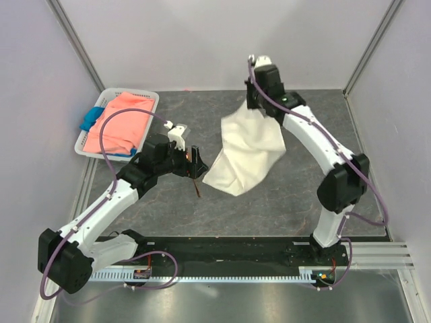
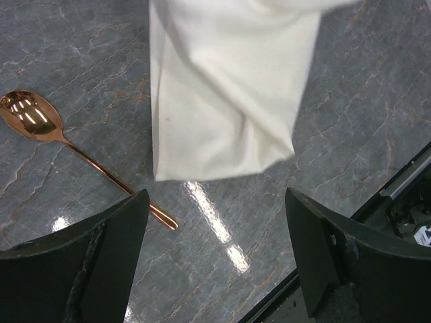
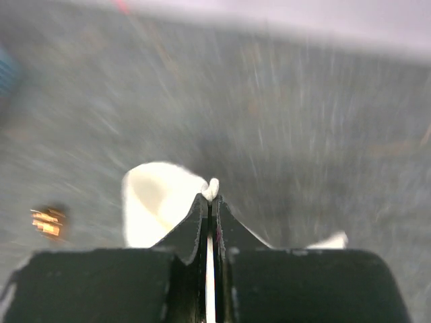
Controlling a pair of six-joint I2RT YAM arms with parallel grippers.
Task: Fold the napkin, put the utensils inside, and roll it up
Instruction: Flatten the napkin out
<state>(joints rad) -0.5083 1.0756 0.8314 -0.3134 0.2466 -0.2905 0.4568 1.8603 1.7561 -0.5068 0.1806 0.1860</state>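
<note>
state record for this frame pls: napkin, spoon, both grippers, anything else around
napkin: off-white, bunched, hanging from right gripper, lower end near the table
spoon: copper, flat on table, beside napkin, apart from it
right gripper: jaws shut on napkin edge
left gripper: jaws open, empty, above the spoon's handle end
basket: white, far left, holds pink cloth and blue cloth
task stage: napkin not folded, spoon not inside
</note>
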